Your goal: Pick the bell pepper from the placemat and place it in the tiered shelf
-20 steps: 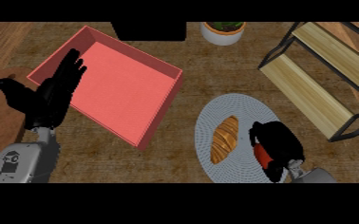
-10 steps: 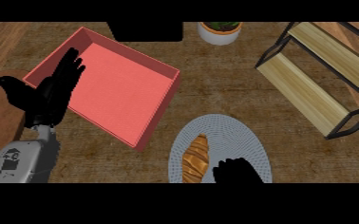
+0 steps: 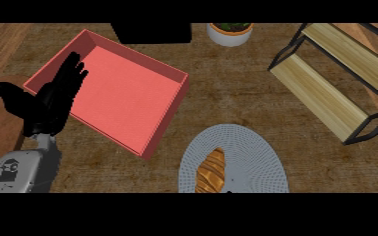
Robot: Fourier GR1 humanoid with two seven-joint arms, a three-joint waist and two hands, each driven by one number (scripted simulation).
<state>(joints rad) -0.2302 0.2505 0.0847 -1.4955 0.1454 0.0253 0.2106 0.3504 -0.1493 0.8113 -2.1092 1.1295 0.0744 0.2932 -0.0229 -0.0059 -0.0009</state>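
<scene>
The grey oval placemat (image 3: 251,147) lies at the bottom centre of the head view, partly cut off by the lower edge. On it rests a golden croissant. No bell pepper shows anywhere. The wooden tiered shelf (image 3: 325,92) with its black frame stands at the right, nothing on its visible boards. My left hand (image 3: 52,105) rests open at the left edge, fingers up, over the corner of the red tray. My right hand is out of view.
A shallow red tray (image 3: 122,95) sits at the left centre. At the back stand a white pot with a plant (image 3: 230,34) and a black box (image 3: 151,32). Brown counter lies between the tray, mat and shelf.
The placemat has slid lower in the view. My right hand, seen earlier on the mat around a red thing, has passed out at the bottom edge. The left hand stays still.
</scene>
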